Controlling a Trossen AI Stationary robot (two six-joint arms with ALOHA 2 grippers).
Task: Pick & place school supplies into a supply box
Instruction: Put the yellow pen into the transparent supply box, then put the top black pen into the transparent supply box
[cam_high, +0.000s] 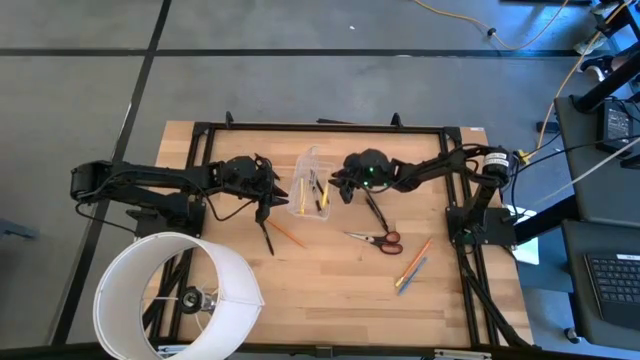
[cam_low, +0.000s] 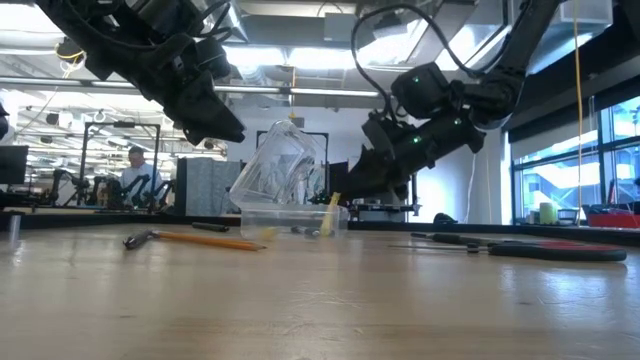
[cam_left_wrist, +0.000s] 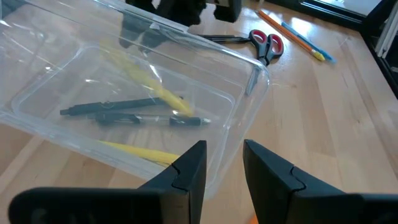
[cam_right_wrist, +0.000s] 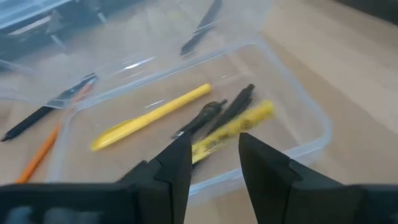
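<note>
The supply box (cam_high: 309, 187) sits mid-table between the two arms, its clear lid tipped up, with two yellow pens (cam_right_wrist: 149, 116) and two black pens (cam_left_wrist: 134, 112) lying inside. Flanking it, the left gripper (cam_left_wrist: 224, 168) and right gripper (cam_right_wrist: 214, 163) both hang just above its edges, fingers a little apart and empty. Out on the wood (nearer the right arm) lie the red-handled scissors (cam_high: 378, 238), with an orange pencil and a blue pen (cam_high: 412, 266) beyond. Another orange pencil (cam_high: 287, 234) lies beside the left gripper.
</note>
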